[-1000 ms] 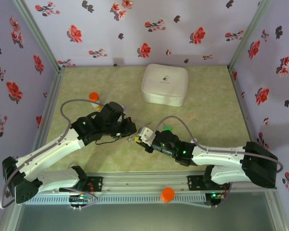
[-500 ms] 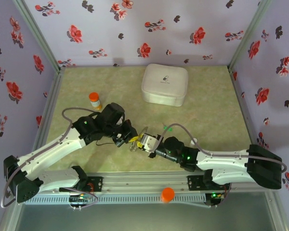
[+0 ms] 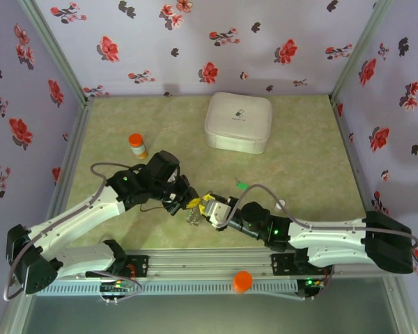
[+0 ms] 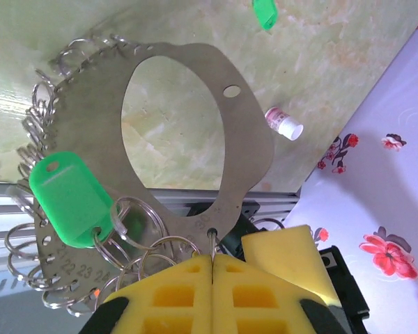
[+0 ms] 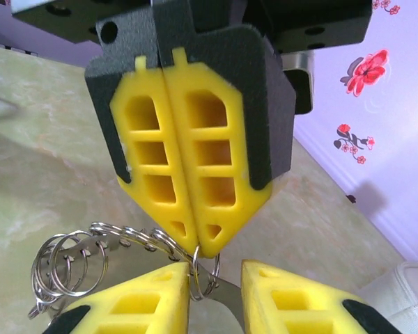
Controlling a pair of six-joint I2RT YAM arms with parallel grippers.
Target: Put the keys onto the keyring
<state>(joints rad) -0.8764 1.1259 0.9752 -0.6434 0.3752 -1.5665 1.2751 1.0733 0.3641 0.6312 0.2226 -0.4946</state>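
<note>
Right claw (image 5: pixel 216 293) drew back slightly; left wrist shows keyring (image 4: pixel 245 160), key (image 4: pixel 70 202).

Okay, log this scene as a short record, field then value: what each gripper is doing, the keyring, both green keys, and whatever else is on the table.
left gripper: shut on the keyring edge
right gripper: open, a split ring between its fingers
hung key: green, on a ring of the keyring
loose key: green, lying on the table
other items: white case, orange-capped bottle, white-capped bottle
</note>
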